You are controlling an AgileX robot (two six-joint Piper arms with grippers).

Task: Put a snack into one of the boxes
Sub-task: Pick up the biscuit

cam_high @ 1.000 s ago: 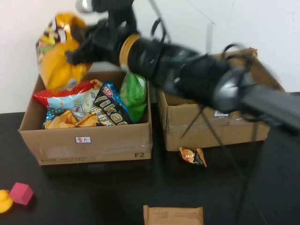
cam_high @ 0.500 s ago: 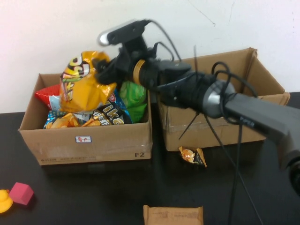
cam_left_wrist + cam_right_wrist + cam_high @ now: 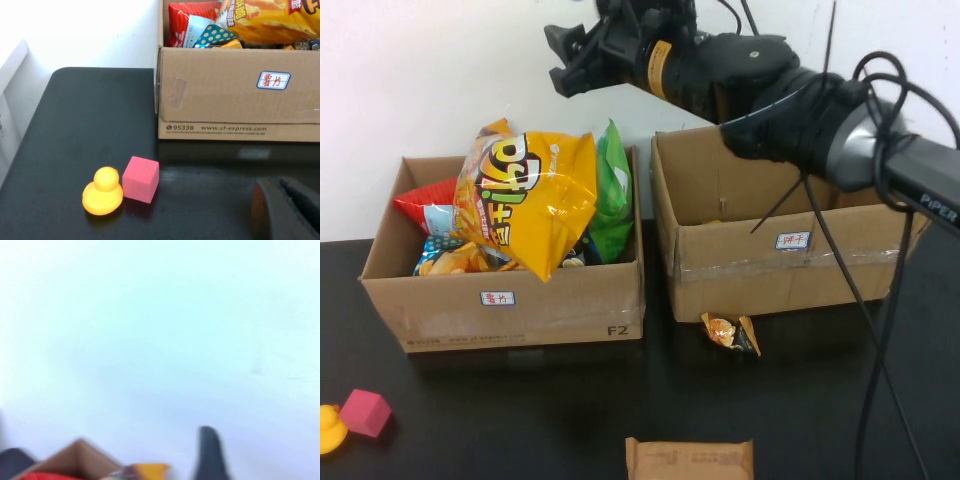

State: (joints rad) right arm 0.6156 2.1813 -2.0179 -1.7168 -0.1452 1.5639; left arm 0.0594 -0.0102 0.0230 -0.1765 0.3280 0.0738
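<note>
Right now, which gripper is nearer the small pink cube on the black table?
Left. The left gripper is held back at the near side of the table, with the pink cube ahead and to its left; the right gripper is raised high above the snack-filled cardboard box, far from it.

Raised front view; wrists share left box (image 3: 510,300).

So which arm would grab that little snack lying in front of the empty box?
Probably the right: the right gripper hangs empty above the boxes, and the small snack packet lies on its side. The left gripper is held back at the near side of the table.
</note>
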